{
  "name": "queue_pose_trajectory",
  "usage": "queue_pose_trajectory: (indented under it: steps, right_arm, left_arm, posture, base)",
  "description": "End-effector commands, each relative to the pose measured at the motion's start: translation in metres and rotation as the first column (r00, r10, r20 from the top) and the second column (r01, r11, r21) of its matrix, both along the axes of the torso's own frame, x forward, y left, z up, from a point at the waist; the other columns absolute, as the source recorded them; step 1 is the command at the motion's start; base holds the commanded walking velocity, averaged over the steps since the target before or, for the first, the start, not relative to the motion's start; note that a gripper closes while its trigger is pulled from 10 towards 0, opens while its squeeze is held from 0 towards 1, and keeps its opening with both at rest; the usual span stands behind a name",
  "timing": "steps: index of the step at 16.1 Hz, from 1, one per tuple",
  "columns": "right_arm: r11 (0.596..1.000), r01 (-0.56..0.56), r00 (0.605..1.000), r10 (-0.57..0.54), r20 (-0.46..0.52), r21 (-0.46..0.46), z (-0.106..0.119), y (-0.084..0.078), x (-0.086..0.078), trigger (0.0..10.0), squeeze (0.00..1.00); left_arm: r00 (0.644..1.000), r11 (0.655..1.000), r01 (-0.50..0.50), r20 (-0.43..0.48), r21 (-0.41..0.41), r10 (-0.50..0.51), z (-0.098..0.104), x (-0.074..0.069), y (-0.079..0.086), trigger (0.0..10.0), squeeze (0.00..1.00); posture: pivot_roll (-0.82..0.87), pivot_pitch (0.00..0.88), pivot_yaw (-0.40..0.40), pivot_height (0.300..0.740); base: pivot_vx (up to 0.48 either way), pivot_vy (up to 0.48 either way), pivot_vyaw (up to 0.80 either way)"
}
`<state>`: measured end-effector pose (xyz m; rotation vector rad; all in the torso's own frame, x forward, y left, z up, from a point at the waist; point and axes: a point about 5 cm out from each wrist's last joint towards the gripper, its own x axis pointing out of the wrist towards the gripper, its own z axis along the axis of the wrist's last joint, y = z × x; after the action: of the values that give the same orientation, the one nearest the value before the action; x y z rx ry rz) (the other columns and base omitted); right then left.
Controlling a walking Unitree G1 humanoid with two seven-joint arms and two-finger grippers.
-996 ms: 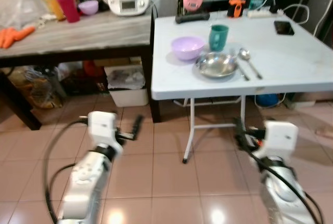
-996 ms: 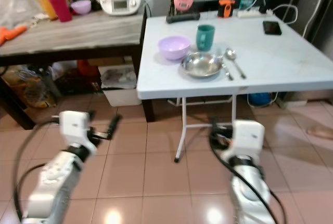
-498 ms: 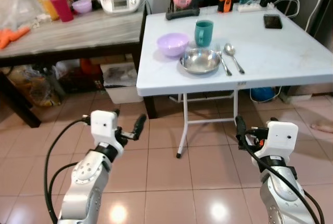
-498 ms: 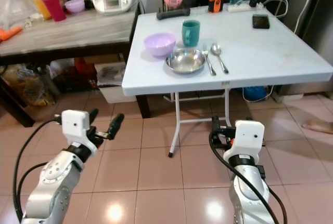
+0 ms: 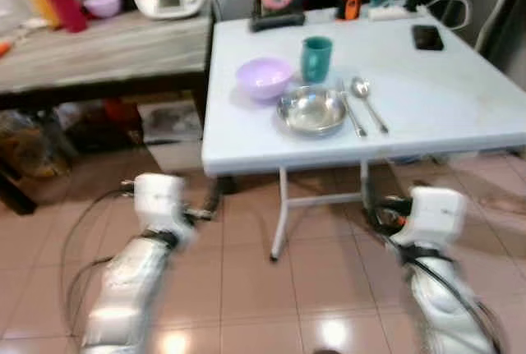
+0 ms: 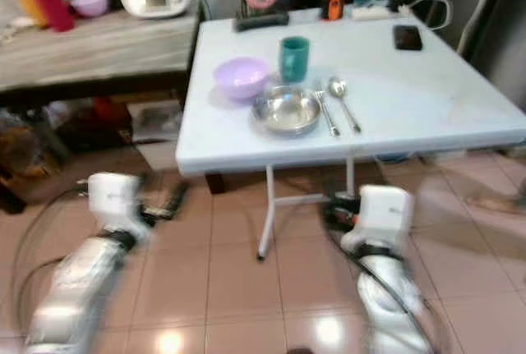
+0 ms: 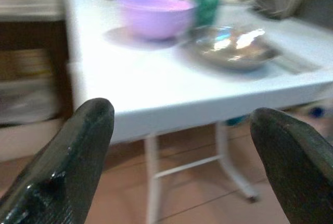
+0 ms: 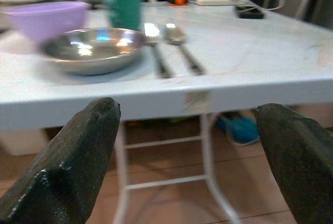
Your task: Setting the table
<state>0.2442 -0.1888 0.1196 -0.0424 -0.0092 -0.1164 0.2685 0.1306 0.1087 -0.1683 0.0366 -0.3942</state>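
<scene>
left wrist view: the two black fingers (image 7: 62,172) of the left gripper (image 7: 182,167) stand wide apart and hold nothing, framing the near edge of the white table (image 7: 156,91), with the purple bowl (image 7: 155,15) and the steel plate (image 7: 231,46) on top beyond them. the right gripper (image 8: 192,161) is just as wide and just as empty, its fingers (image 8: 73,161) pointing at the table edge from a little above the level of the top.

from the head camera, blurred, both grippers are held a little above table height, short of the table and touching nothing. the left one sits off the table's near left corner; the right one is in front of its near edge, short of the cutlery. each silver arm bends forward from the body with the wrist roughly level.

one place looks laid on the table's left half: the steel plate near the front edge, the purple bowl just behind and to its left, the green cup (image 5: 316,58) behind it, and the fork (image 5: 351,112) and spoon (image 5: 367,99) lying side by side just right of the plate. judged from that, the setting seems largely done. nothing is in hand to add, so what is left, if anything, is likely small straightening. a phone (image 5: 426,36) lies well apart, toward the far right corner.
</scene>
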Motion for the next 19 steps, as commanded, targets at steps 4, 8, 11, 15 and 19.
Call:
queue_pose_trajectory:
  steps: [4,8,11,15,19]
  right_arm:
    - [0.999,-0.032,0.999,0.032,0.025,0.028,0.006,0.011,0.003,10.0,0.0]
    - [0.999,-0.042,0.999,0.041,0.03,0.018,0.008,0.01,0.005,10.0,0.0]
    - [0.999,-0.043,0.999,0.043,0.032,0.014,0.009,0.009,0.005,10.0,0.0]
    - [0.999,-0.048,0.998,0.048,0.038,0.004,0.011,0.008,0.005,10.0,0.0]
    - [1.0,-0.019,0.999,0.019,0.029,0.011,0.013,-0.001,0.005,10.0,0.0]
  left_arm:
    - [1.0,0.999,-0.03,0.0,0.028,0.03,0.001,-0.001,0.015,10.0,0.0]
    - [1.0,1.0,0.001,-0.011,0.023,-0.001,-0.002,-0.004,0.011,10.0,0.0]
    - [0.998,0.998,-0.05,-0.029,0.039,0.051,-0.005,-0.004,0.016,10.0,0.0]
    - [0.999,0.997,-0.041,-0.033,0.064,0.043,-0.007,-0.005,0.016,10.0,0.0]
    - [0.997,0.987,0.069,0.014,0.145,-0.071,-0.007,-0.014,0.012,10.0,0.0]
  posture:
    - [-0.2,0.042,0.071,0.74]
    - [-0.2,0.04,0.058,0.74]
    - [-0.2,0.039,0.053,0.74]
    - [-0.21,0.041,0.049,0.74]
    - [-0.22,0.058,0.049,0.74]
  base:
    - [0.429,0.0,-0.45]
    - [0.405,0.0,-0.14]
    - [0.12,0.0,0.0]
    - [0.0,0.0,0.0]
    - [0.0,0.0,0.0]
